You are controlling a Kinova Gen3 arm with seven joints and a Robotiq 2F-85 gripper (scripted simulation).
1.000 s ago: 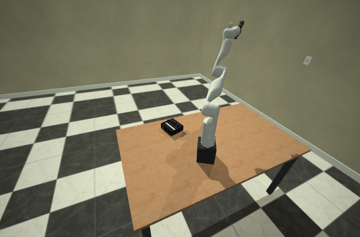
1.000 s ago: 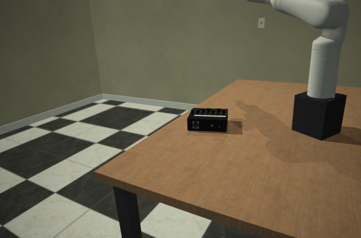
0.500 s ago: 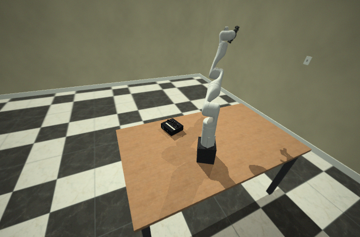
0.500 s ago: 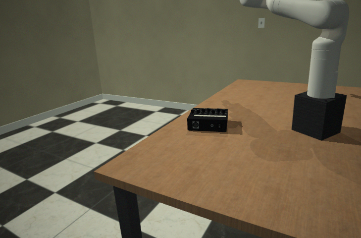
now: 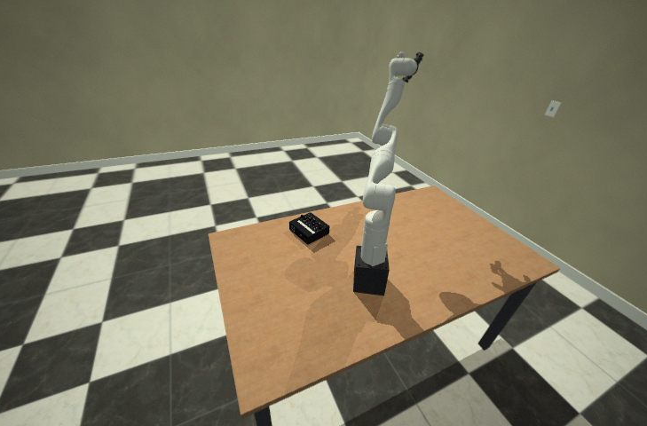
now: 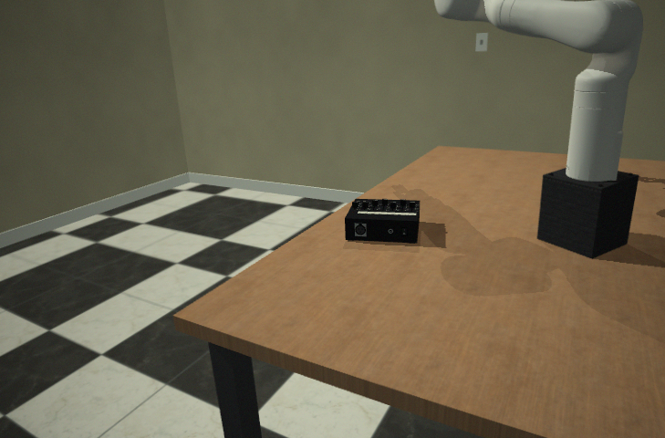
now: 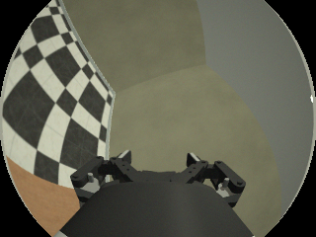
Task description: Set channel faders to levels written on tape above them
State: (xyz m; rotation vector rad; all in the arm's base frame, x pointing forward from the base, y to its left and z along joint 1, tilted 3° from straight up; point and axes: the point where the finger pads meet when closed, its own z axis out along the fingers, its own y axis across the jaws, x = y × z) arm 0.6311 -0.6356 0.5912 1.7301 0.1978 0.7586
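Note:
The lighting desk [image 5: 309, 227] is a small black box standing on its feet near the far left edge of the wooden table. A white tape strip runs across its top beside a row of small fader caps. It also shows in the exterior view [image 6: 382, 220], seen from its back panel with sockets. The tape figures and fader positions are too small to read. My gripper [image 5: 417, 59] is open and empty, raised high above the table at the top of the arm, far from the desk. In the wrist view my gripper [image 7: 159, 158] faces the wall and the floor.
The arm's black base block [image 5: 370, 276] stands near the middle of the table, to the right of the desk. It also shows in the exterior view [image 6: 586, 213]. The table edge runs close behind the desk.

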